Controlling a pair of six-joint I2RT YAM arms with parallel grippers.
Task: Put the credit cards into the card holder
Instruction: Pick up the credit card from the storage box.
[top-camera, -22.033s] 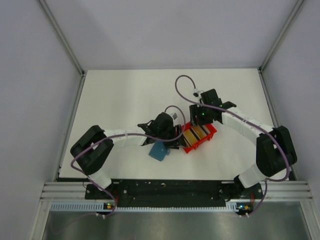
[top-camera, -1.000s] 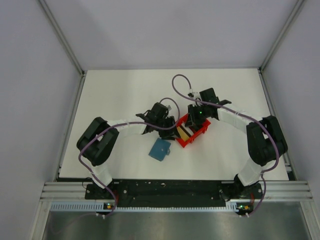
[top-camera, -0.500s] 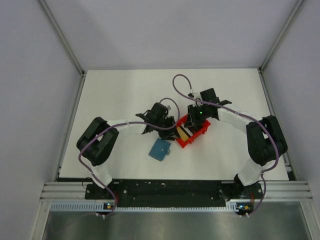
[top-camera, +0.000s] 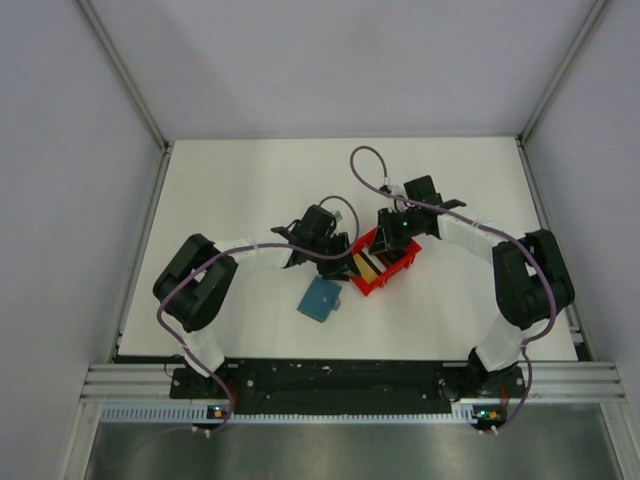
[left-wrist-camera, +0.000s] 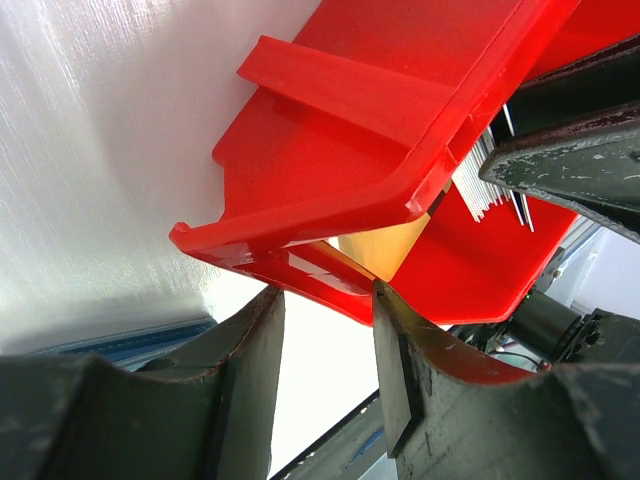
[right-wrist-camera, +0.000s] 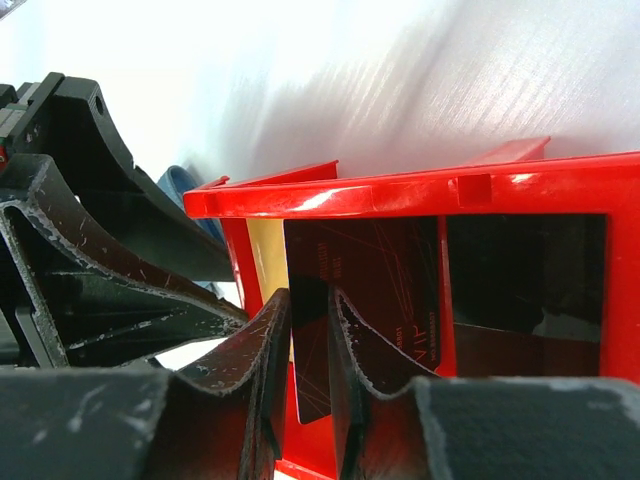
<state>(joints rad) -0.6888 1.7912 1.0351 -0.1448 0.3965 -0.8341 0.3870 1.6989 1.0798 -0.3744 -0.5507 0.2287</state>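
**A:** From above, where is everything?

**B:** The card holder (top-camera: 320, 298) lies on the bench (top-camera: 250, 180), just beside the near-left end of the red bin (top-camera: 402, 268). It is apart from both pincers. The credit cards (top-camera: 368, 266) are in the bin. The left pincer (top-camera: 344, 262) is at the bin's left end and the right pincer (top-camera: 388, 243) at its far side.

**A:** And the left wrist view?

**B:** The left pincer is about half open, with its jaws loosely astride the bin's corner rim. A gold card (left-wrist-camera: 385, 245) peeks out under that rim, and pale card edges show further in.

**A:** What about the right wrist?

**B:** The right pincer's jaws are down to a narrow slit inside the bin, in front of a black card (right-wrist-camera: 380, 280). I cannot tell whether they pinch it. The gold card stands to the left of it.
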